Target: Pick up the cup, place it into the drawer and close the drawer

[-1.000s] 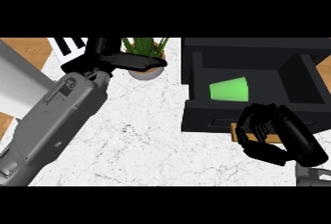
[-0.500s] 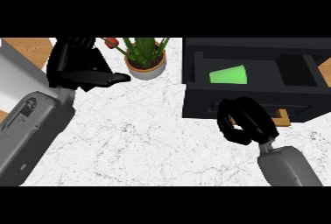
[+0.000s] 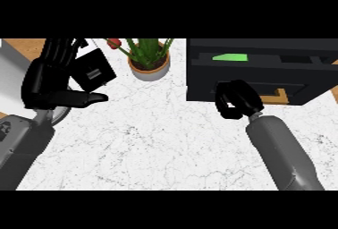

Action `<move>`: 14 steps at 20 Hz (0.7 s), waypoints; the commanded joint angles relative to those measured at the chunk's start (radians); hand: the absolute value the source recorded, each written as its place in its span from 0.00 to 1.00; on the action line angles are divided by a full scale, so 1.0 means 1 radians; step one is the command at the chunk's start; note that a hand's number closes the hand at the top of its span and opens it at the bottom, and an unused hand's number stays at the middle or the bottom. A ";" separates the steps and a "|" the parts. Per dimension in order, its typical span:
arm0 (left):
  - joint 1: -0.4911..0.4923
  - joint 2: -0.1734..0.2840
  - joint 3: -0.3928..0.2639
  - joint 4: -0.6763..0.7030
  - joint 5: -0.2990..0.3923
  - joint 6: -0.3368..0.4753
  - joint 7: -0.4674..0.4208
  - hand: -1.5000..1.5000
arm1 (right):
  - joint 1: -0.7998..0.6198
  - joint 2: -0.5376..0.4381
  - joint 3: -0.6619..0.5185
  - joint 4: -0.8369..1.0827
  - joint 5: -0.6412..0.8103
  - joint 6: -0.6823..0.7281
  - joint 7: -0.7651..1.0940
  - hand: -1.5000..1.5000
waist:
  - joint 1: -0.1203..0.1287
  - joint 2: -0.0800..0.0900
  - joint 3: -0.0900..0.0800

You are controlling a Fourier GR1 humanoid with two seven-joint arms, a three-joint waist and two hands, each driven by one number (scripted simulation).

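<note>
A green cup (image 3: 231,57) lies inside the black drawer (image 3: 257,80) at the upper right; only a thin strip of it shows through the narrow gap left at the top. My right hand (image 3: 236,99) is against the drawer's front panel, fingers curled and holding nothing. My left hand (image 3: 52,80) stays at the left side with fingers straight and thumb pointing right.
A potted plant (image 3: 149,58) stands in the upper middle of the white marble counter (image 3: 152,147). A small black box (image 3: 92,69) sits beside my left hand. A wooden edge shows at the far left.
The drawer has slid further in, leaving less of the cup visible. My right hand moved left and up along the drawer front. The left hand shifted lower in the view.
</note>
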State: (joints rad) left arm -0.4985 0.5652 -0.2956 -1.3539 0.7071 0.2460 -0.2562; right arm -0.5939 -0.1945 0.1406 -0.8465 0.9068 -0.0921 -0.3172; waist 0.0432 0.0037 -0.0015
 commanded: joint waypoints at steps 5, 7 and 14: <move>0.075 0.022 0.057 -0.019 0.008 -0.081 -0.022 0.00 | -0.240 -0.019 -0.104 0.430 -0.003 -0.047 -0.111 1.00 | 0.014 0.015 0.003; 0.090 0.019 0.063 0.002 0.017 -0.128 -0.051 0.00 | -0.284 -0.031 -0.134 0.485 -0.018 -0.042 -0.109 1.00 | 0.026 0.022 0.003; 0.079 -0.026 0.027 -0.013 -0.007 -0.114 -0.043 0.00 | -0.350 -0.090 -0.183 0.572 -0.052 -0.001 -0.136 1.00 | 0.045 0.035 0.005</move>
State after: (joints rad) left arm -0.4325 0.5689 -0.2517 -1.3668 0.7131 0.1400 -0.2784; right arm -0.8716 -0.2237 -0.0026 -0.3761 0.8487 -0.0653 -0.4983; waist 0.0757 0.0078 -0.0031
